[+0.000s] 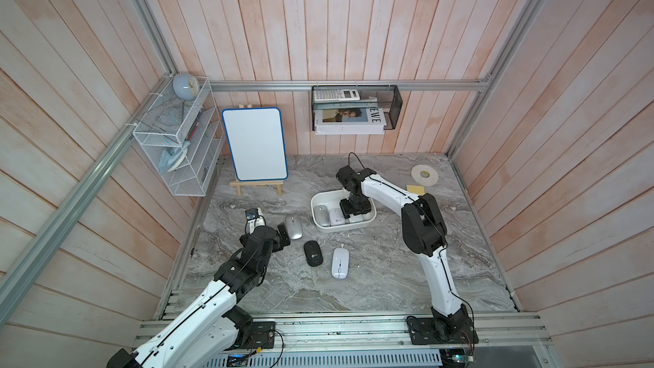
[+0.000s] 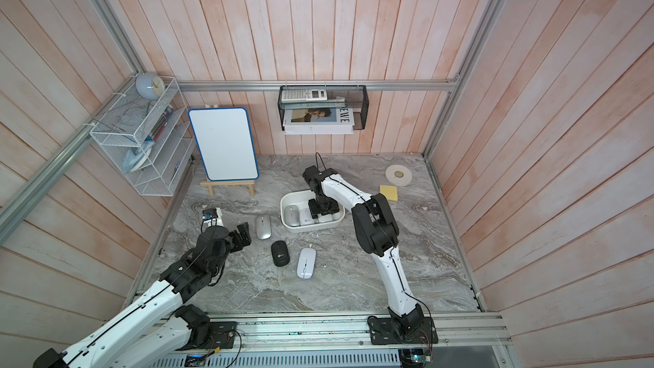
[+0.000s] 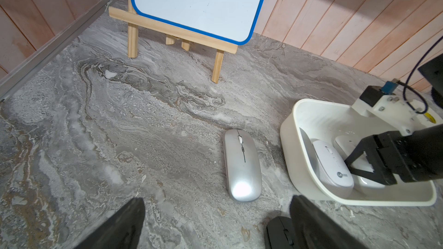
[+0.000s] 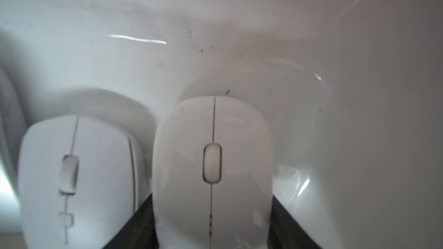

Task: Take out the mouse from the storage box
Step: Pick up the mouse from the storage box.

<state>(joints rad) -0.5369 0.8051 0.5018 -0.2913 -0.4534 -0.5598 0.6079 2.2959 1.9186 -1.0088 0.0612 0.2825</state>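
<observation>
The white storage box stands mid-table and holds three mice side by side. My right gripper reaches down into the box and is shut on the rightmost white mouse, one black finger on each flank. Beside it lie a white mouse with a logo and a silver mouse. My left gripper hovers open over the table, holding nothing.
On the table lie a silver mouse, a black mouse and a white mouse. A whiteboard on an easel stands at the back left; a tape roll and a yellow pad lie back right.
</observation>
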